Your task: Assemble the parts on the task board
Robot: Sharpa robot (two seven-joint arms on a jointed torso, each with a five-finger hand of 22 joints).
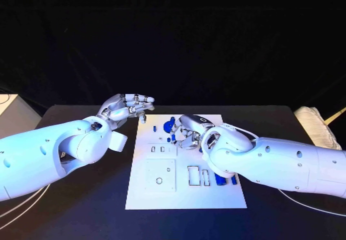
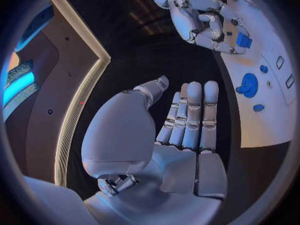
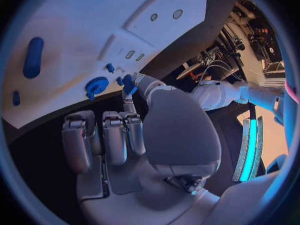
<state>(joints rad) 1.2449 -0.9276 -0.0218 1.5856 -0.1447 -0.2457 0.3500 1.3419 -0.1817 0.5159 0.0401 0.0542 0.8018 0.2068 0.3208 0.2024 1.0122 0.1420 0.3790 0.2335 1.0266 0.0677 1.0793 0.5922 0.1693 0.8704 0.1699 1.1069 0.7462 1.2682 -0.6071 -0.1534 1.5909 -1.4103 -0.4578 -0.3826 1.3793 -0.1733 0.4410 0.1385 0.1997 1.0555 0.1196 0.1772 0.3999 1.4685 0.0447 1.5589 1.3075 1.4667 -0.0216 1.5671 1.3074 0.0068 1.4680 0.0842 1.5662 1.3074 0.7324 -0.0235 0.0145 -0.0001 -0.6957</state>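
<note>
Over the far end of the white rectangular task board (image 1: 186, 175), right hand (image 1: 189, 134): small blue block-shaped part (image 3: 129, 83) pinched between thumb and one fingertip, remaining fingers (image 3: 115, 137) curled in toward the palm. The piece hangs well above the board beside a blue toothed wheel part (image 3: 96, 86) and a small blue peg (image 3: 110, 67), close to two small slots.

Left of the board's far corner, left hand (image 1: 128, 106): raised off the black table (image 1: 86, 210), fingers (image 2: 190, 115) straight and side by side, thumb set apart; holds nothing and touches nothing.

Near right part of the board: an elongated blue cylinder part (image 3: 32, 57) lying loose, with other blue pieces (image 1: 220, 178) beside rectangular cut-outs.

Risks, as judged:
- Pinch is narrow, on a small part; any twist on descent could tilt it so that it jams at the slot mouth or slips free.
- Curled fingers pass close to the wheel; a low approach could knock it or the peg.
- Hand hides the target from the head view, so misalignment may go unnoticed.
- Board looks unclamped; side push could shift it.
</note>
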